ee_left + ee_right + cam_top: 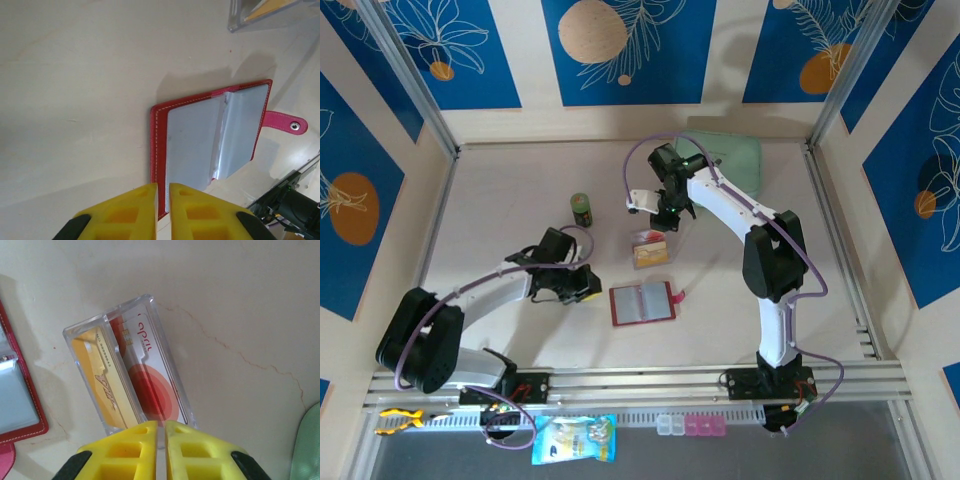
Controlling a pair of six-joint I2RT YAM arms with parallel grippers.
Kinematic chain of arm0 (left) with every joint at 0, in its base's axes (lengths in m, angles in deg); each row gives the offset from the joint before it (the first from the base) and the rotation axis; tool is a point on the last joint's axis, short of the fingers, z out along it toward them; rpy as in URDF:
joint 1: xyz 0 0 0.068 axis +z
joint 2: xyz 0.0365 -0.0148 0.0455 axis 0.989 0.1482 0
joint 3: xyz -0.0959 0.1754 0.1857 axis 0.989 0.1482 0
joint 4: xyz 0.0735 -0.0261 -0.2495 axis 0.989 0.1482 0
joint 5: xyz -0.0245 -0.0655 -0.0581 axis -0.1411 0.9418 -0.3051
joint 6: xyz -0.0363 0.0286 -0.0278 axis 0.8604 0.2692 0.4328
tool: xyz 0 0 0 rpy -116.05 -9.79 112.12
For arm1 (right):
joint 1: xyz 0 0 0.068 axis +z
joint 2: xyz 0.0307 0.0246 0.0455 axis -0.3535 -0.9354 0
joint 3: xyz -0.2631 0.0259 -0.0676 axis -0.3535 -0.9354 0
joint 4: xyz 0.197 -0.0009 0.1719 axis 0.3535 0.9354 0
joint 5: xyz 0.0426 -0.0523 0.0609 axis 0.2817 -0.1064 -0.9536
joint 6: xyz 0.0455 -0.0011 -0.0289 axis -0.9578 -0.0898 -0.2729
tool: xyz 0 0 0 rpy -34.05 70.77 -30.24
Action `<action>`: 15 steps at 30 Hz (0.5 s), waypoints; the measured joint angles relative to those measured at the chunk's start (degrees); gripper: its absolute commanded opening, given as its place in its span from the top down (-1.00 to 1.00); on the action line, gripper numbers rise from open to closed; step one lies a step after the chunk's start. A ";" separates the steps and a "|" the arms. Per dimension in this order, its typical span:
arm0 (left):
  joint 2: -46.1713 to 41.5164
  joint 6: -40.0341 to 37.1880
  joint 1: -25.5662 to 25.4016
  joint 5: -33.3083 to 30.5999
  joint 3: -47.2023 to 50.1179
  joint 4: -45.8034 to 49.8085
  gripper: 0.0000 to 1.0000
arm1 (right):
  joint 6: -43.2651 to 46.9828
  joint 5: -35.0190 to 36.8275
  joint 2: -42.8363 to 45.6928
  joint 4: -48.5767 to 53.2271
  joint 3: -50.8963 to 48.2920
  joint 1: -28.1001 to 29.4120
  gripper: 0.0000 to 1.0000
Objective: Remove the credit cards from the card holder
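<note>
- Currently, on the top camera, I have the holder (642, 303) lying open and flat on the table (520, 180), just below frame centre, with its sleeves facing up and its snap tab (679, 295) sticking out to the right.
- My left gripper (590, 290) sits just left of the holder, at its left edge.
- On the left wrist feed the holder (210, 135) fills the centre right, with one grey sleeve page partly lifted along the spine and the tab (285, 122) at the right edge.
- The left gripper (163, 192) is at the bottom of that feed, with its yellow fingers a narrow gap apart. The holder's near corner shows in that gap, and I cannot tell whether they pinch it.
- The cards (650, 250) lie in a clear tray just above the holder on the top camera, apart from it.
- On the right wrist feed an orange card (107, 390) and a white card with red marks (150, 380) lie side by side in the tray (85, 327), left of centre.
- The right gripper (161, 427) is at the bottom of that feed, tips at the tray's near end, barely spread to a thin slit, and I see nothing in it.
- On the top camera the right gripper (667, 212) hangs just above the tray.
- The holder (17, 400) shows at the left edge of the right wrist feed.
- A small green can (581, 209) stands upper left of the tray, and a green case (730, 160) lies at the back.
</note>
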State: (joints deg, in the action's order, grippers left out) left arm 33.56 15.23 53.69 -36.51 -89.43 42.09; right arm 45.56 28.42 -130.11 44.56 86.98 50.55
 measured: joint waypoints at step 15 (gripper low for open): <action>0.00 -14.10 8.41 -16.00 -8.79 12.83 -1.00 | -19.23 -1.97 15.06 -16.09 -22.91 -5.03 -0.76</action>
State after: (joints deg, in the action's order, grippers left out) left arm 33.56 1.13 62.10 -52.51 -98.22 54.92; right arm 26.33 26.45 -115.05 28.48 64.07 45.52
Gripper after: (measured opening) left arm 0.993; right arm 0.828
